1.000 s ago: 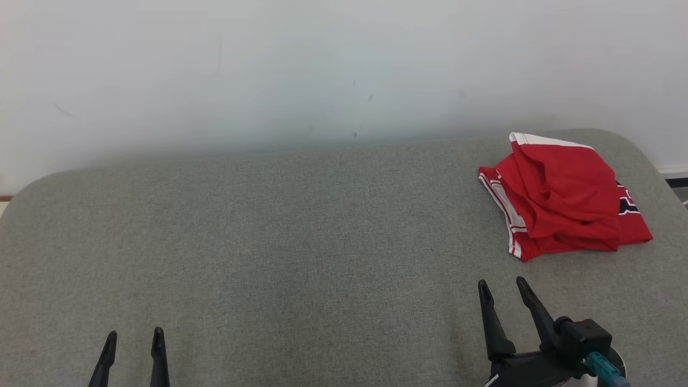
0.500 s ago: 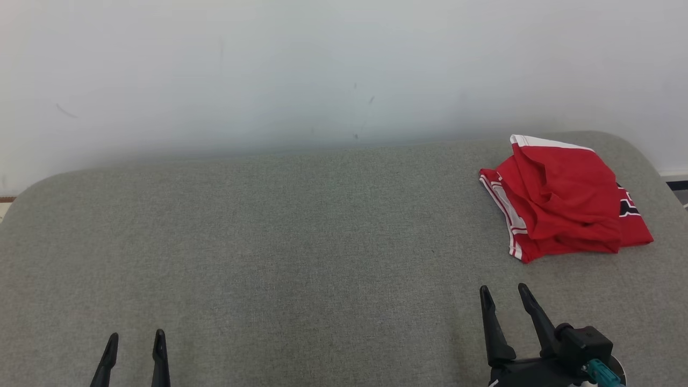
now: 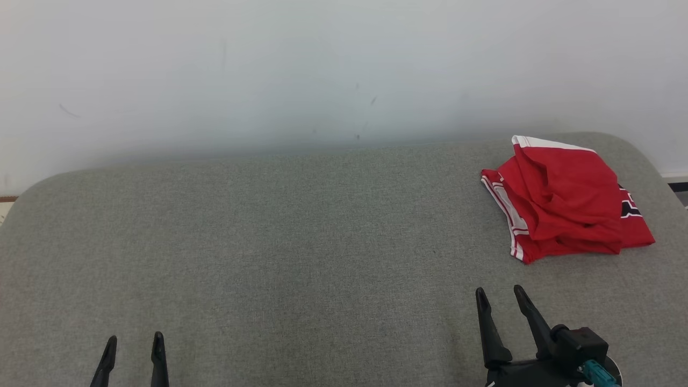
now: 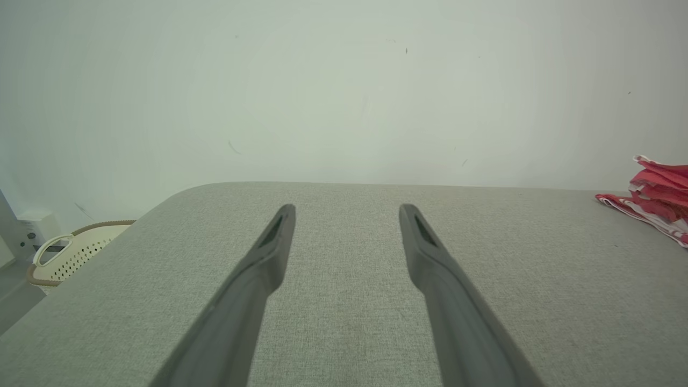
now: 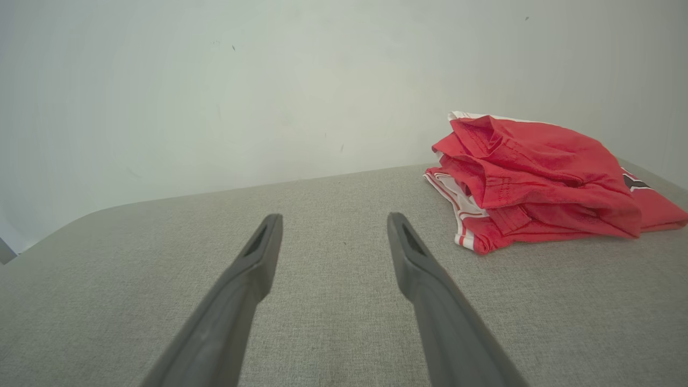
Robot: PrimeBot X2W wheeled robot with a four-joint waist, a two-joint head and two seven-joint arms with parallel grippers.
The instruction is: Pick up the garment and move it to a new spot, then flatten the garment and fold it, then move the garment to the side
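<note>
The garment point(image 3: 564, 201) is red with white and black trim, folded into a loose pile at the far right of the grey table point(image 3: 301, 231). In the right wrist view the garment point(image 5: 543, 177) lies ahead and to the right, apart from the fingers. My right gripper point(image 3: 498, 294) hovers open near the front edge, short of the pile, nothing between its fingers. At the lower left my left gripper point(image 3: 134, 341) is open and empty too. In the left wrist view the garment point(image 4: 658, 193) peeks in at the right edge.
A pale wall point(image 3: 322, 70) stands right behind the table's far edge. The table's corners are rounded. A cream perforated basket point(image 4: 75, 252) sits on the floor off the table's left end.
My right gripper has drawn back slightly toward the front edge. The head camera has shifted a little, so the whole scene sits a touch lower. The garment has not moved.
</note>
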